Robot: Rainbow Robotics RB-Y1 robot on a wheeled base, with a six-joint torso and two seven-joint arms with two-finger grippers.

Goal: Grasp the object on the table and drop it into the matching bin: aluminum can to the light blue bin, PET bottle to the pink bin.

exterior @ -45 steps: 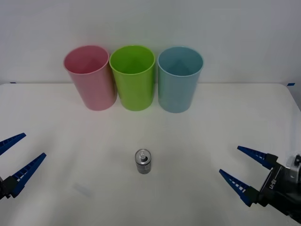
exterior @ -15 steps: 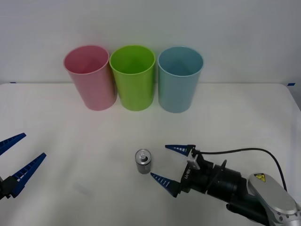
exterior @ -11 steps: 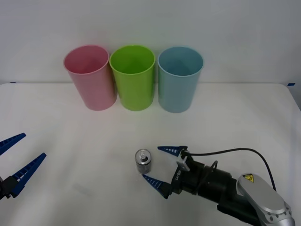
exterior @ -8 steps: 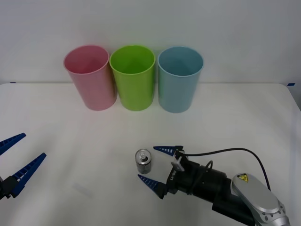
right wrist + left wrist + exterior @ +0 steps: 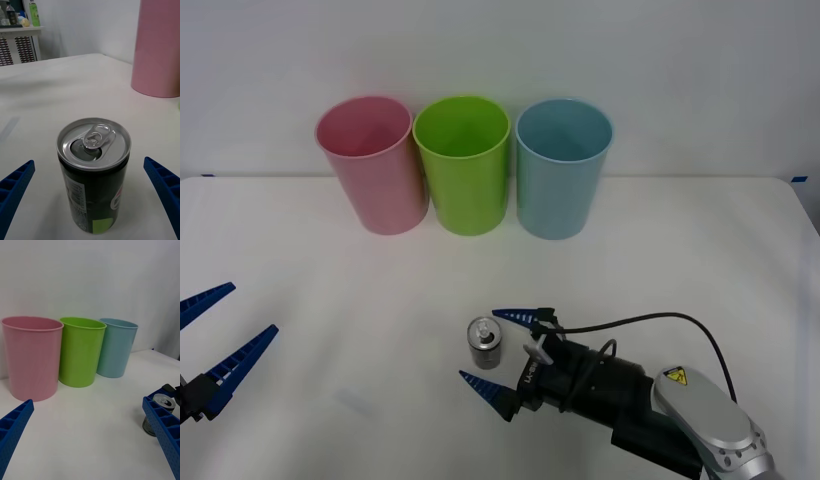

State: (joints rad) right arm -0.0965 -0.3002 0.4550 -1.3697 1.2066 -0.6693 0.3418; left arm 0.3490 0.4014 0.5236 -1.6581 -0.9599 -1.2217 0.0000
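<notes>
The aluminum can (image 5: 484, 341), small and dark grey with a silver top and pull-tab, stands upright on the white table (image 5: 680, 260) in the front middle. My right gripper (image 5: 477, 346) is open and level with it, one blue finger on each side and neither touching. In the right wrist view the can (image 5: 93, 168) stands between the open fingertips (image 5: 15, 187). The light blue bin (image 5: 562, 168) stands at the back right of the row and the pink bin (image 5: 372, 164) at the back left. My left gripper (image 5: 253, 308) is open at the table's left edge.
A lime green bin (image 5: 464, 164) stands between the pink and light blue bins, all three close together at the back. In the left wrist view the bins stand in a row, pink bin (image 5: 32, 356) nearest. Bare tabletop surrounds the can.
My right arm has come in from the right edge and slid left along the table, so its open fingers now flank the can. The can and my left arm have not moved.
</notes>
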